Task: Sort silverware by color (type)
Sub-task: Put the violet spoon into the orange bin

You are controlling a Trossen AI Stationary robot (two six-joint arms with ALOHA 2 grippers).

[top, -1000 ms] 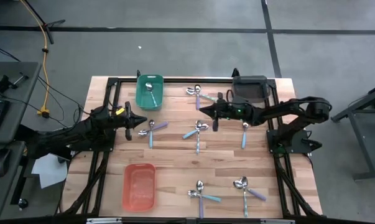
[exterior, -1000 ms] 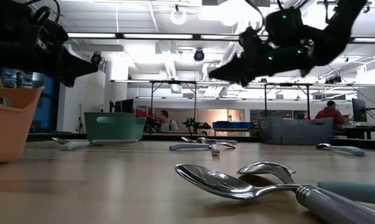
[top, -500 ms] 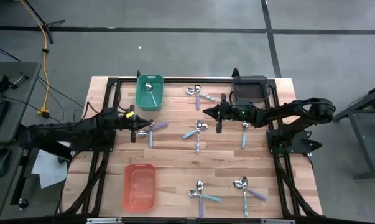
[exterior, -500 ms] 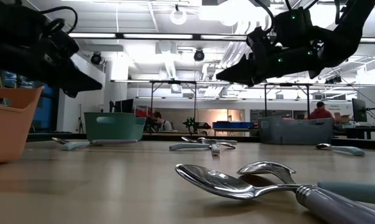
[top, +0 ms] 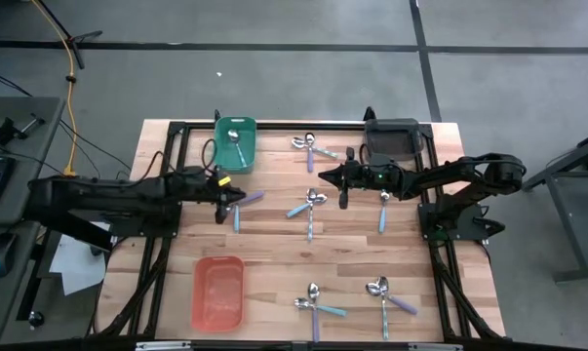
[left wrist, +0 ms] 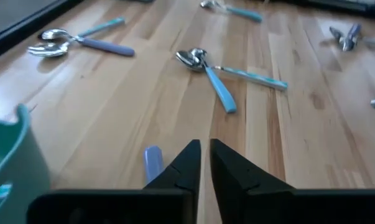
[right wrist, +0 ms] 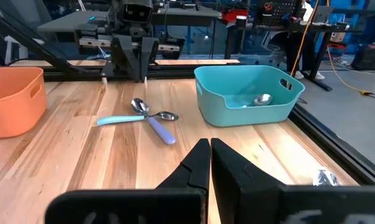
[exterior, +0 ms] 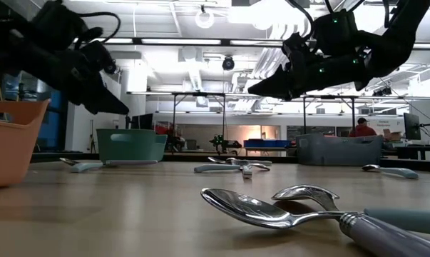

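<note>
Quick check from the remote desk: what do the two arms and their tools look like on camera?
Both arms are dark, slim and jointed. The left tool carries a small yellow mark; the right tool shows tiny green lights behind it. Each wrist view shows two dark, wedge-shaped fingers.

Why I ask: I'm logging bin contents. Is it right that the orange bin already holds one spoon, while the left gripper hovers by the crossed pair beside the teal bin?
Not quite. The high view shows the orange bin holding nothing; the one binned spoon lies in the teal bin. The left gripper does hover by the crossed pair beside it.
</note>
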